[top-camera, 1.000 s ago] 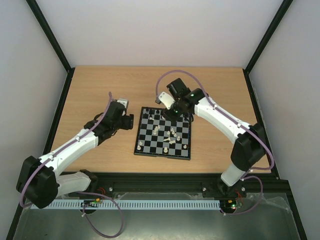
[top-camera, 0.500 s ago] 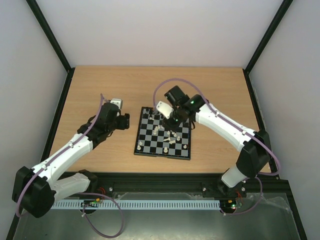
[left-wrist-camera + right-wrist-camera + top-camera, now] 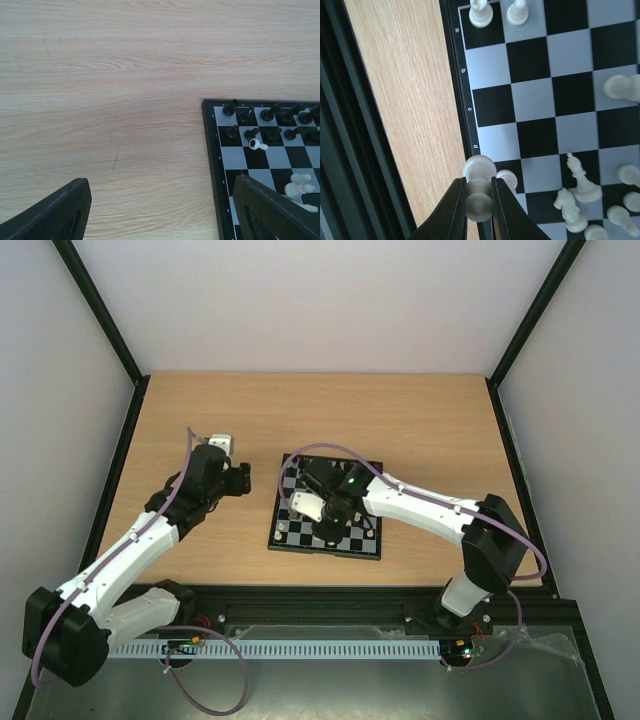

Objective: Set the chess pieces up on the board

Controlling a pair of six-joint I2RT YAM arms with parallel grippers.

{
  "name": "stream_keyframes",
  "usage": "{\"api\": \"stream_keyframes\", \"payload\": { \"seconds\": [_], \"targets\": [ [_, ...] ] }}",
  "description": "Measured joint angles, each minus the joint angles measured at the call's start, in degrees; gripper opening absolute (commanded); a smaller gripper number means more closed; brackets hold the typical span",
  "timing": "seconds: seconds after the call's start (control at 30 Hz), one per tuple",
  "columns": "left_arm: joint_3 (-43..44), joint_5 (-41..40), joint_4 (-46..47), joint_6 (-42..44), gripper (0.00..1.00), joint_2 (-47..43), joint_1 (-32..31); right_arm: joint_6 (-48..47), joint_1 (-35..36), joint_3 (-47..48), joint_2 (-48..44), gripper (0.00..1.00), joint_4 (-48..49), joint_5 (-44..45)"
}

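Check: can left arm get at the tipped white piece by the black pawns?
Probably yes. The left gripper hangs open just off the board, the white piece lies uncovered, though black pieces crowd it and the right arm is close.

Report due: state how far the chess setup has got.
Done: small black chess pieces stand in two rows at the far edge of the black-and-grey checked board. In hand: the right arm's fingers pinch one cream-white piece. Left: several cream-white pieces sit scattered mid-board.

The top view looked down from high behind over the whole table [image 3: 420, 420]. Both wrist views faced down from close by and shared the board [image 3: 355, 545]: its corner sat lower right in the left view, and its edge ran down the right view.
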Motion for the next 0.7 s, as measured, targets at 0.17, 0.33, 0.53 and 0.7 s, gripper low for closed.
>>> {"api": "stream_keyframes", "payload": {
  "seconds": [0.17,0.33,0.53,0.7],
  "targets": [
    [-0.3,-0.2,0.1,0.1,0.81,-0.7,0.3,-0.1,0.9,-2.1,2.6,0.07,2.0,0.8],
    [-0.3,0.0,0.1,0.1,0.81,-0.4,1.0,-0.1,1.1,-2.5,6.1,0.07,3.9,1.5],
    [-0.3,0.1,0.1,0.0,0.81,-0.4,1.0,0.2,1.1,-2.4,8.3,0.07,5.2,2.5],
    [-0.3,0.2,0.1,0.0,0.81,-0.4,1.0,0.7,1.1,-2.4,8.3,0.11,5.9,3.8]
  ]
}}
